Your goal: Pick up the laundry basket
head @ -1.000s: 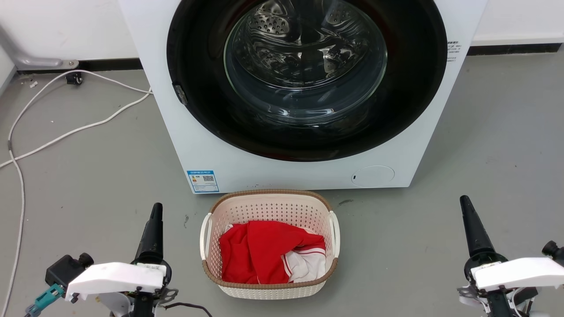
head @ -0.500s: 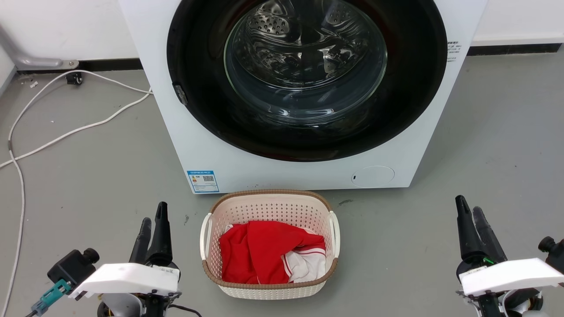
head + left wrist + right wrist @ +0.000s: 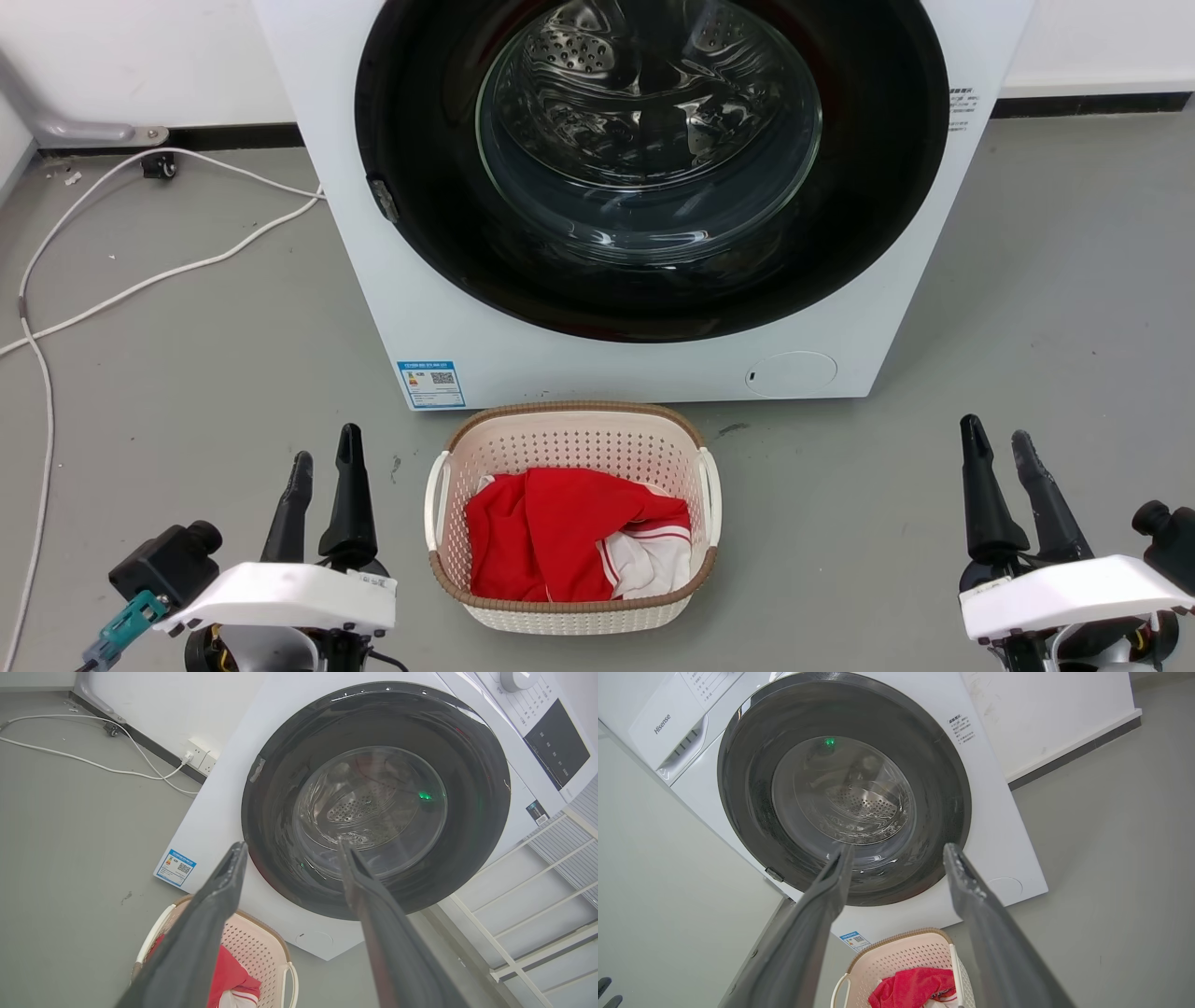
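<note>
1. Head view: both pairs of fingers are open. The left gripper [image 3: 325, 446] stands with its fingers clearly parted, and the right gripper [image 3: 995, 429] matches it. A second ago each pair, already open, looked like one dark spike edge-on, and half a second ago they seemed to have only a narrow gap, as the grippers turned. The laundry basket [image 3: 569, 446] sits on the grey floor [image 3: 187, 373] between the two grippers, just in front of the washing machine [image 3: 644, 369], with a red garment [image 3: 560, 532] inside. It has not budged across the three frames. The left gripper is near the basket's left handle [image 3: 433, 499]. The right gripper is well apart from the right handle [image 3: 711, 495].

2. Left wrist view: the left gripper [image 3: 292, 844] holds its fingers wide with nothing between them. The basket [image 3: 252, 952] lies low by the bottom edge, partly behind one finger.

3. Right wrist view: the right gripper [image 3: 899, 847] is likewise spread and empty, and the basket [image 3: 901, 956] lies below it. My read is that this is preparation for the grasp. The reach to the handles is yet to come, and the right arm has the longer way to go.
</note>
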You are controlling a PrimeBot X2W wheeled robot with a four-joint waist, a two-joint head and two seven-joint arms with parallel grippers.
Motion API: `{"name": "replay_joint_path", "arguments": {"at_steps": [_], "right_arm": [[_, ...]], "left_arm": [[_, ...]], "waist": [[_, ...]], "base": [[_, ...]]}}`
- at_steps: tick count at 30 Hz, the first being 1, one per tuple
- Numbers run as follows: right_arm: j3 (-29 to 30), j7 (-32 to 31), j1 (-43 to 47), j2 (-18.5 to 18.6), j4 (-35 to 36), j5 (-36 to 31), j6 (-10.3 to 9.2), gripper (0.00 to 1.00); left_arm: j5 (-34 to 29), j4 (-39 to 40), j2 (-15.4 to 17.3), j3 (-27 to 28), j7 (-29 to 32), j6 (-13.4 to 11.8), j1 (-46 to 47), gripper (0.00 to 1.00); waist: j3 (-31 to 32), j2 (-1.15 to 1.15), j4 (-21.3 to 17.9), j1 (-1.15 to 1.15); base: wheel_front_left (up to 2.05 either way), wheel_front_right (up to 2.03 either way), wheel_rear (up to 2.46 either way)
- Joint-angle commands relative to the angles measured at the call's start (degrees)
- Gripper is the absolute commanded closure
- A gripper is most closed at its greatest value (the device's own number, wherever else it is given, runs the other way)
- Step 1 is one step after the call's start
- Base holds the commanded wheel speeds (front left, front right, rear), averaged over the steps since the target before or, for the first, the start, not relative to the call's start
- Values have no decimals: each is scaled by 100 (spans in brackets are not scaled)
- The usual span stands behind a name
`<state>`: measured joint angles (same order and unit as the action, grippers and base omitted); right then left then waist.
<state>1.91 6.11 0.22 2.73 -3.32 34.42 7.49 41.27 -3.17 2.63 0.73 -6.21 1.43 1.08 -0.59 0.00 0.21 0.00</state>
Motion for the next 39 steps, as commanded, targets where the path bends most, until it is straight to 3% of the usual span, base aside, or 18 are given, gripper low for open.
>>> {"name": "replay_joint_path", "arguments": {"at_steps": [1,39], "right_arm": [[-13,62,-22,17,121,-184,0,0],[-54,594,228,21,377,-2292,0,0]], "left_arm": [[-173,103,25,-5,-53,-7,-12,0],[-2243,224,30,-93,-582,-54,-211,0]], "waist": [[-1,0,1,0],[-25,0,29,0]], "base": [[0,0,0],[0,0,0]]}}
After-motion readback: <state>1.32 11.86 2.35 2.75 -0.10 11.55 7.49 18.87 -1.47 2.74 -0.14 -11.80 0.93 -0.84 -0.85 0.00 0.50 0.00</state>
